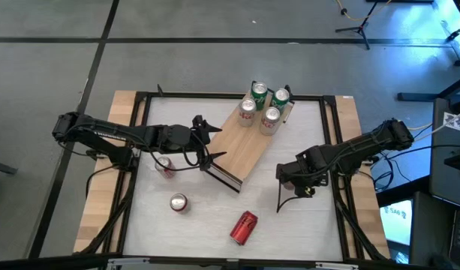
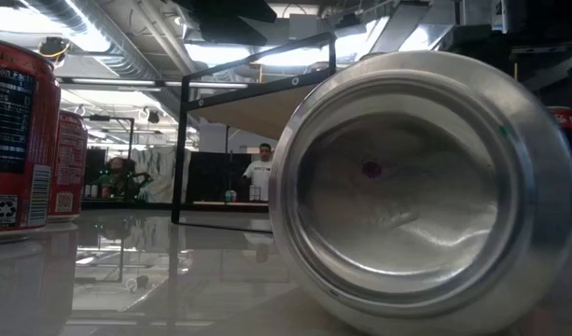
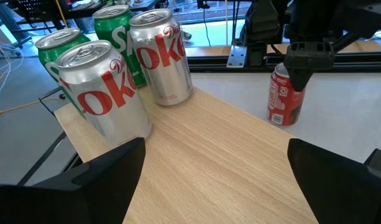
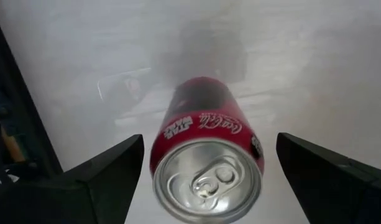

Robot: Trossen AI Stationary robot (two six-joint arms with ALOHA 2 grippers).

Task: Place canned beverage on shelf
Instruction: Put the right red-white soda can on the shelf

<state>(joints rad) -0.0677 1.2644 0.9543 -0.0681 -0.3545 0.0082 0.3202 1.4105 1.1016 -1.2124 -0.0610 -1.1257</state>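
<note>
The shelf lies slantwise on the white table, and everything is placed from it here.

Off its near-left end, the left gripper reaches in over the board's corner with its jaws spread wide and nothing between them; in the left wrist view its fingers frame the bare wood. Just left of that same end, an upright red can stands on the table under the left arm. Farther from the shelf on the same side, a second upright red can stands alone.

On the shelf's far end four cans stand upright, close together: two silver cans nearer the middle of the board, two green cans behind them at the end.

Below the shelf's near end, well apart from it, a red can on its side lies on the table.

Right of the shelf, the right gripper hangs over the table, its jaws wide and empty; its wrist view looks at another upright red can.
</note>
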